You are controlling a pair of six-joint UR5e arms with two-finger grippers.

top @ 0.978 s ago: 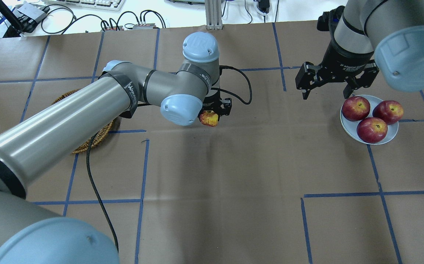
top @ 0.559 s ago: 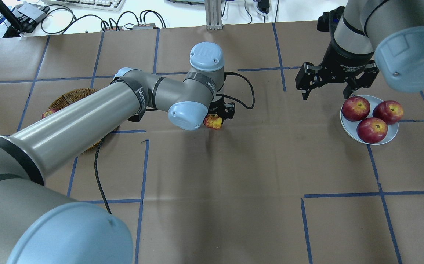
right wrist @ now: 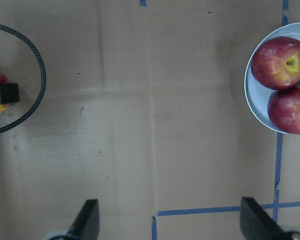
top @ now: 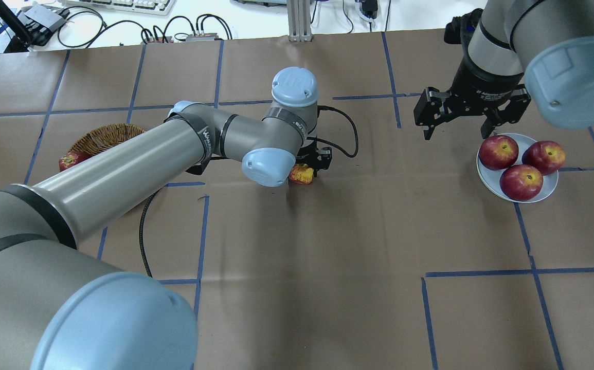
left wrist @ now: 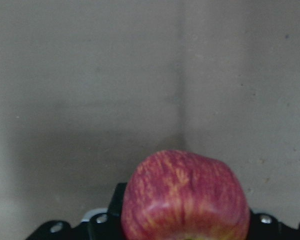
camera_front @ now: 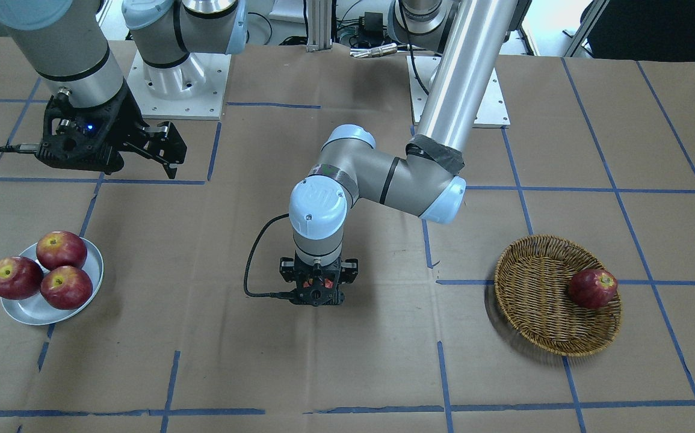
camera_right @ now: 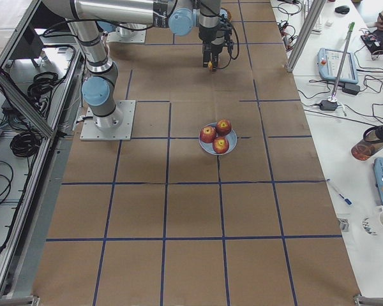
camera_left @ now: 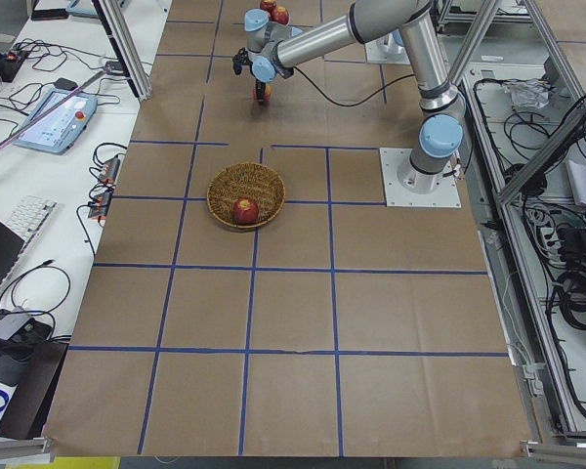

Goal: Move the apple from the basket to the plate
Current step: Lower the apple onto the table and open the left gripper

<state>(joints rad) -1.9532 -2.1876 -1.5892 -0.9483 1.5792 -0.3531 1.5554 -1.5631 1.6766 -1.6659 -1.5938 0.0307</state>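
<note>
Brown papered table, my left gripper opening around apple mid-table, my right gripper spread wide beside plate, basket well apart.

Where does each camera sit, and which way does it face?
Front-facing: across table, facing robot; both arms.
Overhead: behind robot, looking down; both arms.
Exterior left: table end by basket; left arm.
Exterior right: table end by plate; right arm's base.
Left wrist: downward; left pincer opening around apple.
Right wrist: downward; open right pincer.
Shared: both wrists see the apple.
</note>
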